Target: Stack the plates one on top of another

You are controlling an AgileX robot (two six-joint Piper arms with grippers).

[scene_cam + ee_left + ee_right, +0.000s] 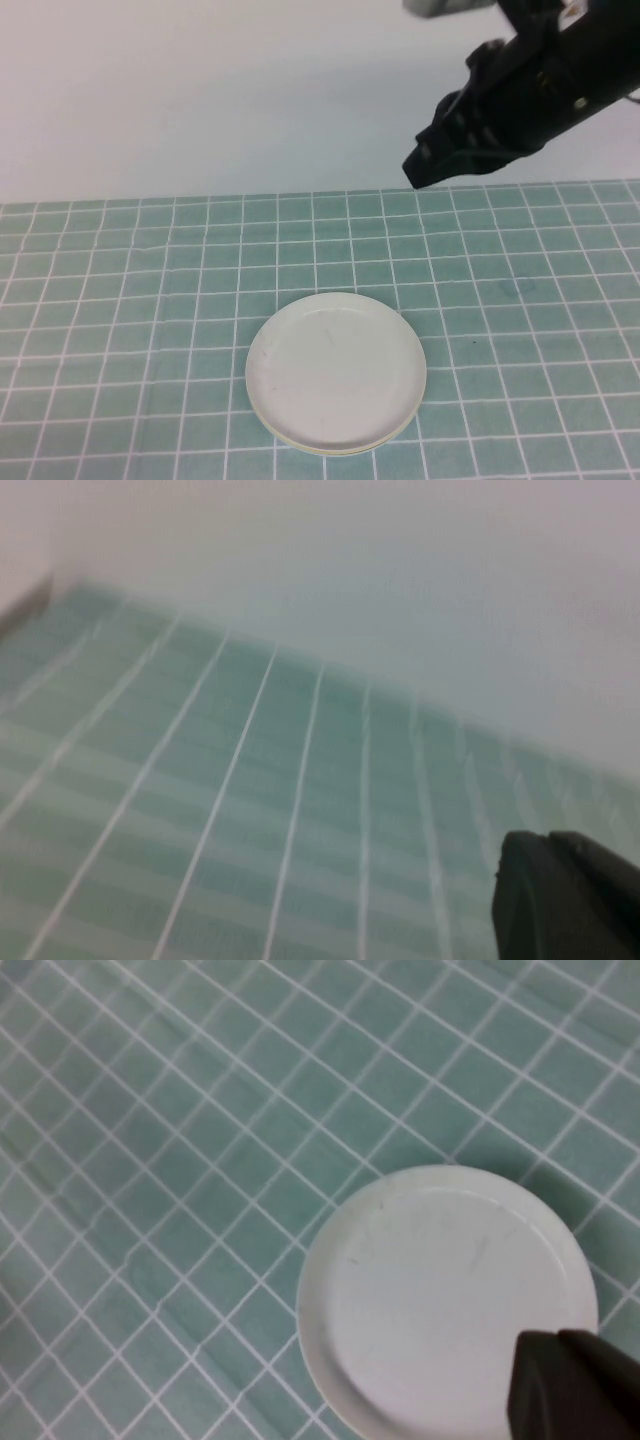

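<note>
The white plate (335,372) lies on the green grid mat at front centre, on top of a stack. A thin yellowish rim (345,452) of a plate under it peeks out at the near edge. The light blue plate is hidden. The white plate also shows in the right wrist view (440,1300). My right gripper (425,172) hangs high above the mat, behind and to the right of the stack, shut and empty; it also shows in the right wrist view (560,1345). My left gripper (548,842) is out of the high view, shut and empty over bare mat.
The green mat with white grid lines (120,300) covers the table. Behind it is a plain white wall (200,90). The mat's far edge runs across the high view just above the middle.
</note>
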